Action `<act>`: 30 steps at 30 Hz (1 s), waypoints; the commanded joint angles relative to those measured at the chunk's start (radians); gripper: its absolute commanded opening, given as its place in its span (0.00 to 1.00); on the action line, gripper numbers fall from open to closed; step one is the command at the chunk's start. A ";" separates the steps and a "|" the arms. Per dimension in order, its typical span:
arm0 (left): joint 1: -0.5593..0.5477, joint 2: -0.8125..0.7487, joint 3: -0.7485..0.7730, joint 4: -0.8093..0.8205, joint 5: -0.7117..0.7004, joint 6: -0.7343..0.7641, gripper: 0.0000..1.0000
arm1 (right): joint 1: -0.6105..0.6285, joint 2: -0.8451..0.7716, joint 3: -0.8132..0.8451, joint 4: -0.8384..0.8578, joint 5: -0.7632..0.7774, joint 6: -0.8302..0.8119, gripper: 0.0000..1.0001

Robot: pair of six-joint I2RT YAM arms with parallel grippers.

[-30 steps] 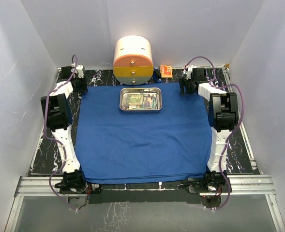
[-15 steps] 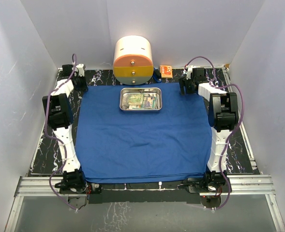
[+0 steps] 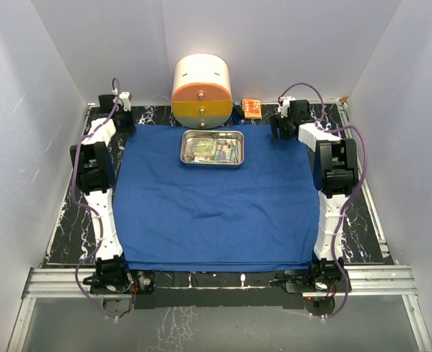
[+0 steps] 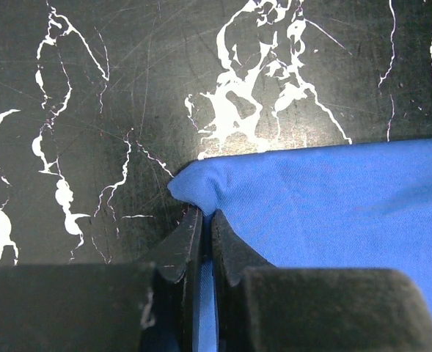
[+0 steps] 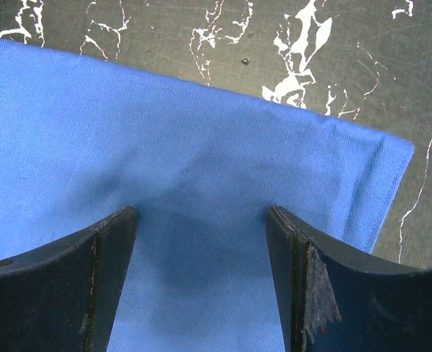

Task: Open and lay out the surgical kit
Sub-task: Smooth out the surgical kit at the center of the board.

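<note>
Top external view is showing the cloth wrap (image 3: 216,209) lying spread flat, the left gripper (image 4: 205,215) pinching its corner, the right gripper (image 5: 201,214) gaping wide, and the steel tray (image 3: 242,150) holding instruments not yet laid out.

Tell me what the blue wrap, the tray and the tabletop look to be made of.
The blue wrap: woven cloth, matte; a fine weave and soft folds show. The tray: probably steel, polished; its rim gleams silver. The tabletop: black slab with white veins, marble or a marble-look laminate; glossy, with fine scratches and glare.
</note>
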 commanded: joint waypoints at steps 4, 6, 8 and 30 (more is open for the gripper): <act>0.008 -0.071 -0.159 0.004 -0.058 0.027 0.00 | 0.002 0.081 0.011 -0.048 0.070 -0.067 0.69; 0.009 -0.092 -0.175 -0.004 -0.059 0.032 0.05 | 0.001 0.084 0.026 -0.058 0.062 -0.081 0.69; 0.009 -0.117 -0.192 0.002 -0.074 0.041 0.14 | 0.000 0.083 0.040 -0.071 0.053 -0.095 0.69; -0.126 -0.849 -0.931 0.065 0.221 0.328 0.86 | 0.106 -0.577 -0.398 -0.212 -0.339 -0.342 0.72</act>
